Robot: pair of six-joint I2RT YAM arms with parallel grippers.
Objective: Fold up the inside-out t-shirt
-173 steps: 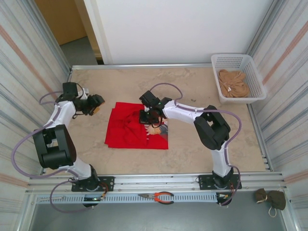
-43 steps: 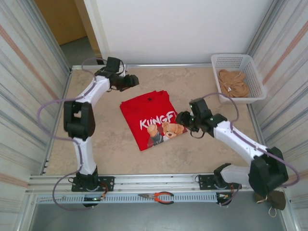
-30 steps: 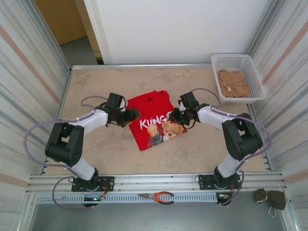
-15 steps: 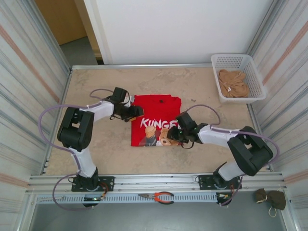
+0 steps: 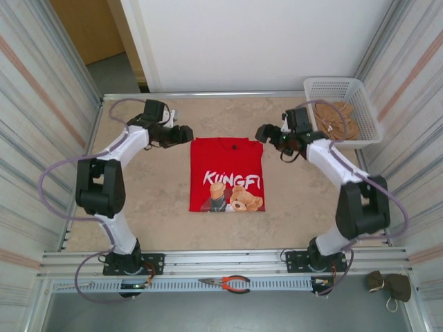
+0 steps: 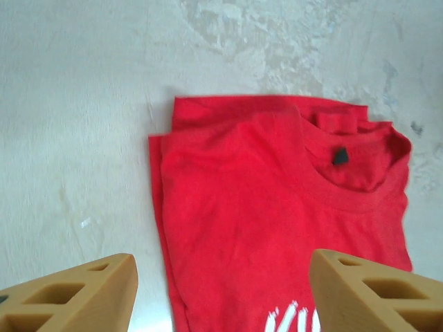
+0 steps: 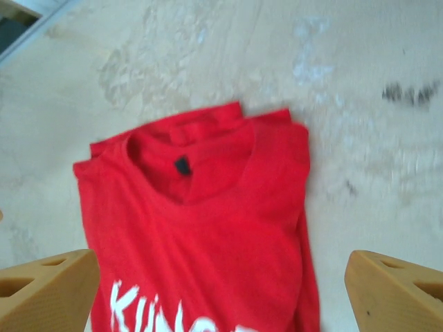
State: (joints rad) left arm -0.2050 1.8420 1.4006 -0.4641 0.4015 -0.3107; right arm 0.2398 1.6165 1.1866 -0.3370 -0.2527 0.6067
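We see the bright red short-sleeved cotton t-shirt [image 5: 227, 173] lying flat on the mottled beige tabletop [image 5: 138, 200], in the middle of the frame. It is folded into a tidy upright rectangle, with white lettering and a teddy-bear print facing up and the collar towards the top of the frame. Our left hand [image 5: 185, 133] is just off the shirt's upper left corner, apart from the cloth. Its tan fingers [image 6: 69, 294] are partly open and hold nothing. Our right hand [image 5: 263, 133] is off the upper right corner, its fingers [image 7: 391, 290] wide apart and likewise empty. In the upper right of the frame, a white plastic mesh basket [image 5: 332, 86] holds a crumpled tan-beige cloth [image 5: 336, 119].
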